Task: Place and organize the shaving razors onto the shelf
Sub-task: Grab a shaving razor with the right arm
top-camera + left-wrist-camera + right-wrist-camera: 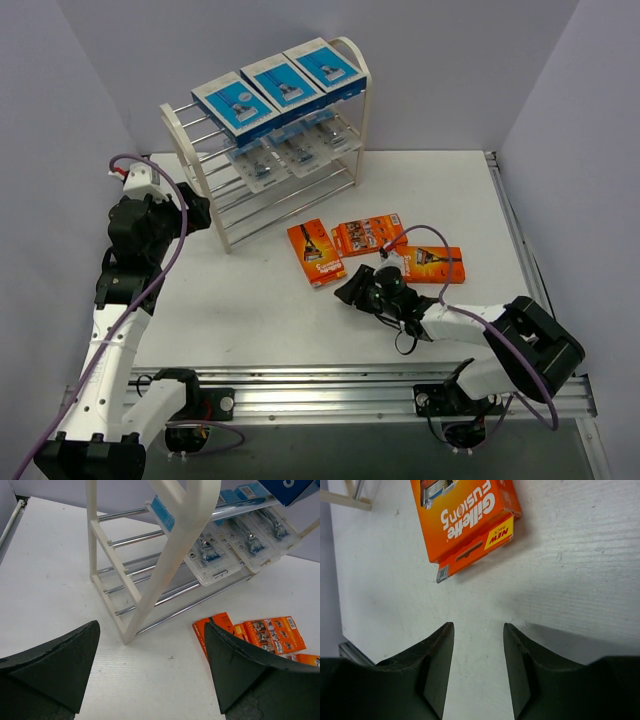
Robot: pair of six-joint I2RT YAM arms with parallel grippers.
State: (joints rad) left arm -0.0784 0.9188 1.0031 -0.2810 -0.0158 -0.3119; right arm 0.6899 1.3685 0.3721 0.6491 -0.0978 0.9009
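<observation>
My left fingers stand wide apart with nothing between them. They hang above the white counter, just off the left end of the white-framed shelf with its thin chrome rods. My right fingers are parted roughly halfway and grip nothing; between them I see only bare counter, and they hang low over it.

Just ahead of my right fingertips, not touching them, a flat orange razor pack lies face up, printed "Gillette Fusion5" with a yellow "NEW" patch on its edge. A second orange pack lies flat a little farther back and to the right, right up against the first. A third orange pack lies just beside my right wrist; I cannot tell whether the two touch. All three rest on the counter in front of the shelf, clear of its frame.

On the shelf, three blue razor boxes sit side by side along the top tier. Three clear blister packs with blue cards lie in a row on the tier beneath them.
</observation>
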